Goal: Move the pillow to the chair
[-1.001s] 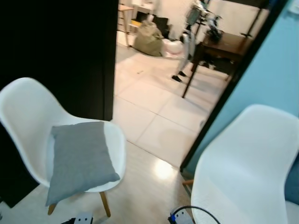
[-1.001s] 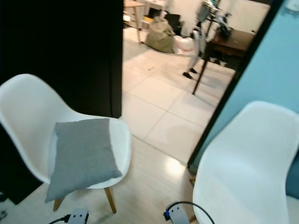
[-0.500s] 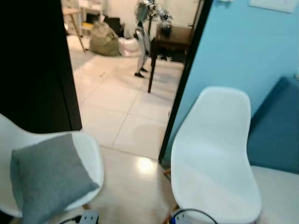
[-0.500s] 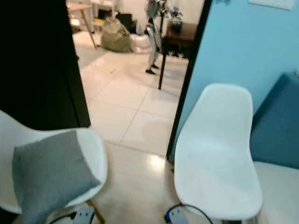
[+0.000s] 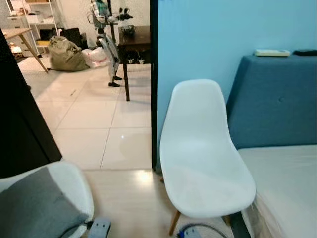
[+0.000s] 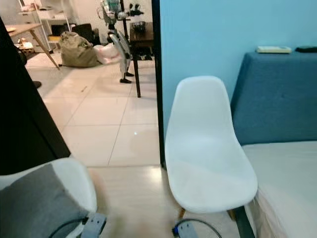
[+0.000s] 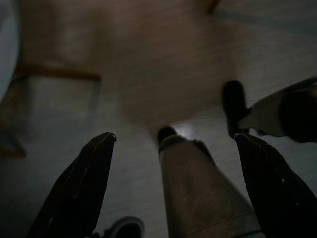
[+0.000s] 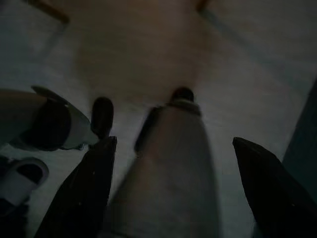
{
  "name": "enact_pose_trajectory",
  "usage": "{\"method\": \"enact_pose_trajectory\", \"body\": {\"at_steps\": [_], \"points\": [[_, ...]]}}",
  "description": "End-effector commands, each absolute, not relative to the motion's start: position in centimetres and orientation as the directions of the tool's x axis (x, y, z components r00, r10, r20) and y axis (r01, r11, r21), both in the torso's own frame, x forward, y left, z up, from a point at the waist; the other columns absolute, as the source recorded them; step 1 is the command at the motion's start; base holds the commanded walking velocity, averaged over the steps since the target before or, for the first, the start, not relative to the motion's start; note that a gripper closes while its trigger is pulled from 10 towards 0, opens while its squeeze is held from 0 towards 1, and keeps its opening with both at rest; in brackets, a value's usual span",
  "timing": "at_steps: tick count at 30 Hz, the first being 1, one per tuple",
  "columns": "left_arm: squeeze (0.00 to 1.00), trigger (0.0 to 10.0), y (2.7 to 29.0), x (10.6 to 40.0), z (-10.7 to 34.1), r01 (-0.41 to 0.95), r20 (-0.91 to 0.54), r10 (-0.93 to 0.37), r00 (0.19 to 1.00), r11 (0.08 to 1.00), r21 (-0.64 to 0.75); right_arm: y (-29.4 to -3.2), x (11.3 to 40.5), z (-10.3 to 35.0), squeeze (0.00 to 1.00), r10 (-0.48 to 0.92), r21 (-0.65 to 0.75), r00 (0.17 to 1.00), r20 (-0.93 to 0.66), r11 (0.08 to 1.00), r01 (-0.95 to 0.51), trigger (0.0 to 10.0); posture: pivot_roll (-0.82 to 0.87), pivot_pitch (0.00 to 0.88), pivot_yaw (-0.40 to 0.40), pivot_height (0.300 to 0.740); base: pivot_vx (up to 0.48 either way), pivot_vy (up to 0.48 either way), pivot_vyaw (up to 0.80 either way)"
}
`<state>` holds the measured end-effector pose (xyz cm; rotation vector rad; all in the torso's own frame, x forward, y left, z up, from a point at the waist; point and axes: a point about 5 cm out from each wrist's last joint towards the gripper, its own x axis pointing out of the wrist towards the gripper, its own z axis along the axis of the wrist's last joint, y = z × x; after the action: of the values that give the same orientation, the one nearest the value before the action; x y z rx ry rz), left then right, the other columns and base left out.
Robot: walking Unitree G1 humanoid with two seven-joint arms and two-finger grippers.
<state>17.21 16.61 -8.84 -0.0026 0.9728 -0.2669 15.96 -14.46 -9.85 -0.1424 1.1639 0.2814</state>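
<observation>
A: What stage is this, would you say?

B: Early, by my reading. The pillow lies on the seat of the white chair at the robot's left, low in the head views and partly cut off by the frame. Nothing holds it. The empty white chair stands straight ahead, just beside the blue bed and in front of the light blue wall.

A: So that empty one is the goal?

B: That is my guess; the task only says "the chair", and this one has a bare seat. The pillow has not been picked up yet.

A: And the arms?

B: Both hang low, pointing at the wooden floor. The left gripper has its fingers spread wide apart with nothing between them. The right gripper is the same, fingers apart and empty. Each wrist view is dim, with the robot's own leg and foot below.

A: What does the next move call for?

B: Probably turning further right, towards the bed. The pillow looks soft, so it should sag when lifted.

A: Anything smaller?

B: The grey pieces with cables low in the head views are parts of the robot's own arms.
</observation>
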Motion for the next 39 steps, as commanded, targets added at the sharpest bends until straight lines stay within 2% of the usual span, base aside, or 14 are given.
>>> {"method": "enact_pose_trajectory", "body": {"at_steps": [1,16,24,29,31,33,37,39], "points": [[0.0,10.0,16.8,17.3,-8.8,0.22,-0.819,-0.22,0.53,0.968,-0.117,-14.5,15.7,-10.0,0.0,0.143,0.042,0.355,-0.924,0.96,-0.278,10.0,0.15,0.0,0.028,0.74,0.0,0.0,-0.74],[0.0,10.0,16.0,17.6,-8.7,0.168,-0.8,-0.211,0.562,0.976,-0.139,-15.3,16.3,-9.7,0.0,0.13,0.012,0.367,-0.921,0.952,-0.307,10.0,0.16,0.0,-0.027,0.74,0.0,0.0,-0.74],[0.0,10.0,16.1,19.7,-7.6,0.087,-0.735,-0.151,0.661,0.988,-0.126,-15.5,16.8,-9.5,0.0,0.134,0.034,0.409,-0.903,0.97,-0.242,10.0,0.16,0.0,-0.044,0.74,0.0,0.0,-0.74],[0.0,10.0,15.4,19.6,-7.7,0.14,-0.733,-0.187,0.653,0.982,-0.126,-15.5,16.8,-9.5,0.0,0.143,0.047,0.405,-0.903,0.97,-0.237,10.0,0.16,0.0,-0.052,0.74,0.0,0.0,-0.74],[0.0,10.0,14.6,19.3,-7.8,0.23,-0.737,-0.239,0.632,0.966,-0.116,-15.3,16.5,-9.6,0.0,0.156,0.057,0.39,-0.907,0.965,-0.255,10.0,0.17,0.0,-0.05,0.74,0.0,0.0,-0.74],[0.0,10.0,14.4,19.3,-7.8,0.257,-0.735,-0.254,0.629,0.96,-0.111,-15.3,16.4,-9.6,0.0,0.16,0.06,0.384,-0.909,0.964,-0.258,10.0,0.16,0.0,-0.05,0.74,0.0,0.0,-0.74],[0.0,10.0,14.8,19.5,-7.6,0.201,-0.722,-0.215,0.658,0.974,-0.107,-15.3,16.3,-9.7,0.0,0.16,0.06,0.383,-0.91,0.964,-0.26,10.0,0.16,0.0,-0.05,0.74,0.0,0.0,-0.74],[0.0,10.0,15.3,19.7,-7.5,0.132,-0.713,-0.171,0.68,0.985,-0.109,-15.3,16.2,-9.7,0.0,0.159,0.059,0.383,-0.91,0.964,-0.26,10.0,0.15,0.0,-0.049,0.74,0.0,0.0,-0.74]]}}
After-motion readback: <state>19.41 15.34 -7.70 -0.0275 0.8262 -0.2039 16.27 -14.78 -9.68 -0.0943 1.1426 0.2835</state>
